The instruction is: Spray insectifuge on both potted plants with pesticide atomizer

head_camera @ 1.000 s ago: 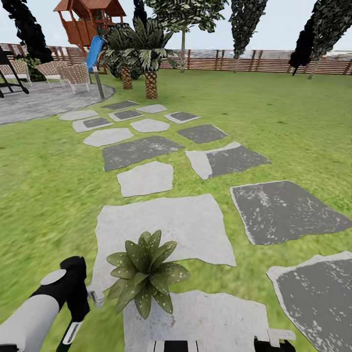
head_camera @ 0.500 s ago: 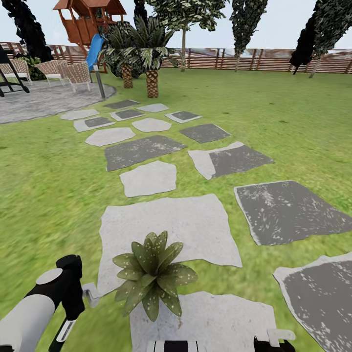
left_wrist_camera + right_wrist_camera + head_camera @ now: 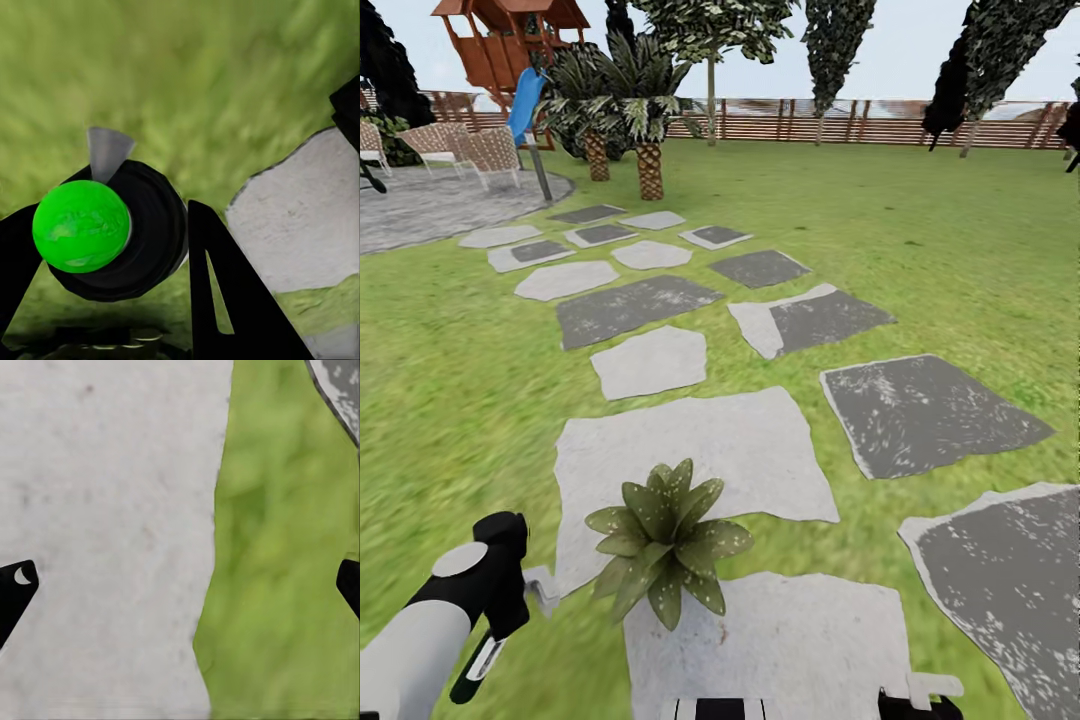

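left hand (image 3: pixel 112 247) pinching atomizer (image 3: pixel 105 232); right hand (image 3: pixel 180 585) spread over stepping stone (image 3: pixel 105 532); no legible writing.

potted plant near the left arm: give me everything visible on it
The potted plant is a low rosette of broad, pointed green leaves, darker toward the centre and flecked with pale spots. No pot is visible; the leaves spread just above the ground. It sits at the grass strip between two light grey stepping stones, with leaves overlapping the edge of each. It stands upright and looks intact. The left tool is close beside it, apart from the leaves. Nothing else touches it.
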{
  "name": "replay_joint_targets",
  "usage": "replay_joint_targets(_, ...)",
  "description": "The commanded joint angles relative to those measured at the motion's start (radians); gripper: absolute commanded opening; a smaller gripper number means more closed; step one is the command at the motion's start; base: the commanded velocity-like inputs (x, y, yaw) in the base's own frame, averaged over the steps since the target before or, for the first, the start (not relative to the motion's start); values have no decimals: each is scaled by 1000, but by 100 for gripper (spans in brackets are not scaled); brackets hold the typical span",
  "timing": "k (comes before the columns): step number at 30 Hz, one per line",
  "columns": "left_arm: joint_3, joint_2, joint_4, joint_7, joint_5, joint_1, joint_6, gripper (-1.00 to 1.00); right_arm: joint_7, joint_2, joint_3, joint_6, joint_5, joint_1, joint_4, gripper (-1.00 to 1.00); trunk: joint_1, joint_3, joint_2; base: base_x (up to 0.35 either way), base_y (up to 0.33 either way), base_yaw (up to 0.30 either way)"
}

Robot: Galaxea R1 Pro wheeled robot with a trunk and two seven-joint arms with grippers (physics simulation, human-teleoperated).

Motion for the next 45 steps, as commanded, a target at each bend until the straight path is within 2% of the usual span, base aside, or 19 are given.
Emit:
replay_joint_targets(1,3,-1,-1,-7,-8,-1,16,-100,-3,0,9,-2,-8,0,0,100,-1,-1,0,-225,248,-8)
replay_joint_targets(8,1,-13,-4,-7,-10,-7,22,-100,-3,1,8,-5,-8,0,-1,100,-1,-2,0,-9,185,-11)
replay_joint_targets(13,1,-23,-87,-25,-5,-10,23,-100,-3,0,8,-3,-8,0,0,100,-1,0,0,0,6,-217)
replay_joint_targets(16,-2,-41,-107,-65,-10,-18,20,-100,-3,0,8,-3,-8,0,0,100,-1,2,0,0,0,-253)
replay_joint_targets(19,-8,-51,-114,-131,-12,-47,12,-100,-3,-2,8,-3,-8,0,0,100,-1,4,0,0,0,-255)
replay_joint_targets(20,-30,-50,-114,-147,-13,-48,10,-100,-3,-3,8,-3,-8,0,0,100,-1,4,0,0,0,-252)
replay_joint_targets(21,-67,-48,-114,-169,-14,-50,9,-100,-3,-3,8,-3,-8,0,0,100,-1,4,0,0,0,-188)
replay_joint_targets(22,-128,-45,-116,-189,-15,-52,9,-100,-3,-4,8,-3,-8,0,0,100,-1,4,0,0,0,-62)
replay_joint_targets(23,-158,-45,-117,-189,-22,-61,9,-100,-3,-3,8,-3,-8,0,0,100,-1,4,0,0,0,-25)
replay_joint_targets(26,-189,-51,-116,-189,-78,-110,9,-100,-3,-4,8,-3,-8,0,0,100,-1,4,0,0,0,-8)
replay_joint_targets(28,-206,-57,-116,-189,-135,-142,5,-100,-2,-3,10,-3,-8,0,0,100,-1,4,0,0,0,-1)
replay_joint_targets(30,-216,-64,-116,-189,-156,-162,0,-100,-2,-3,12,-3,-7,0,0,100,-1,4,0,0,0,0)
replay_joint_targets(32,-219,-83,-106,-189,-164,-194,-11,-100,-2,-2,13,-2,-6,0,0,100,-1,4,0,0,0,0)
replay_joint_targets(33,-221,-106,-102,-189,-167,-215,-16,-100,-2,-1,11,-2,-6,0,0,100,-1,4,0,0,0,0)
replay_joint_targets(36,-222,-172,-99,-189,-168,-226,-18,-100,-2,-1,10,-2,-6,0,0,100,-1,4,0,0,0,0)
replay_joint_targets(38,-222,-202,-99,-189,-168,-227,-18,-100,-2,-1,9,-2,-7,0,0,100,-1,4,0,0,0,61)
replay_joint_targets(45,-222,-218,-100,-189,-166,-229,-15,-100,-3,-1,7,-2,-8,0,0,100,-1,4,0,0,-51,233)
